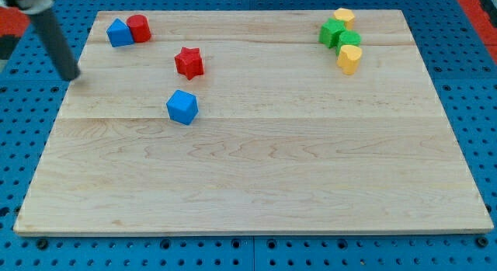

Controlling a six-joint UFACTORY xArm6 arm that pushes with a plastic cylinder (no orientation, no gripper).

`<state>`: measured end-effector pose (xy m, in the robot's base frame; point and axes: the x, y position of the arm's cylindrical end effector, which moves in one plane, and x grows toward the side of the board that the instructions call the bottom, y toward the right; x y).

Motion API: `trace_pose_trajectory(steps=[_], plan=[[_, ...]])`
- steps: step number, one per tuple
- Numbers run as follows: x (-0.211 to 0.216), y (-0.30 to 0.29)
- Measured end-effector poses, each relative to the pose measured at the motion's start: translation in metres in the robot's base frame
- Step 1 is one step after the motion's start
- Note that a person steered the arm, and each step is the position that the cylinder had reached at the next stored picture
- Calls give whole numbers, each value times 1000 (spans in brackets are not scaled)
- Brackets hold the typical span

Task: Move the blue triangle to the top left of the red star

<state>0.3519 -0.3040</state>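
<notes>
Tip (71,75), bare and holding nothing, is left of blue triangle (119,33); nudge gently, since triangle touches red cylinder (139,28), far-left of red star (189,62).

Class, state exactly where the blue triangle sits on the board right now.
The blue triangle sits near the board's top-left corner in the camera view, touching the red cylinder on its right, up and left of the red star.

Eight blocks sit on the desk (256,178). Two are blue: a blue triangle (119,33) and a blue cube (182,107). Two are red: a red cylinder (139,28) and a red star (189,62). Two are green (332,32) (349,39), shapes unclear. Two are yellow (344,16) (349,58).
</notes>
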Motion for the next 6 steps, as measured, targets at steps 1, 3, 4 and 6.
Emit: trace_pose_trajectory(steps=[1, 3, 4, 6], plan=[[-26, 0], [-117, 28], [-120, 96], [-119, 199]])
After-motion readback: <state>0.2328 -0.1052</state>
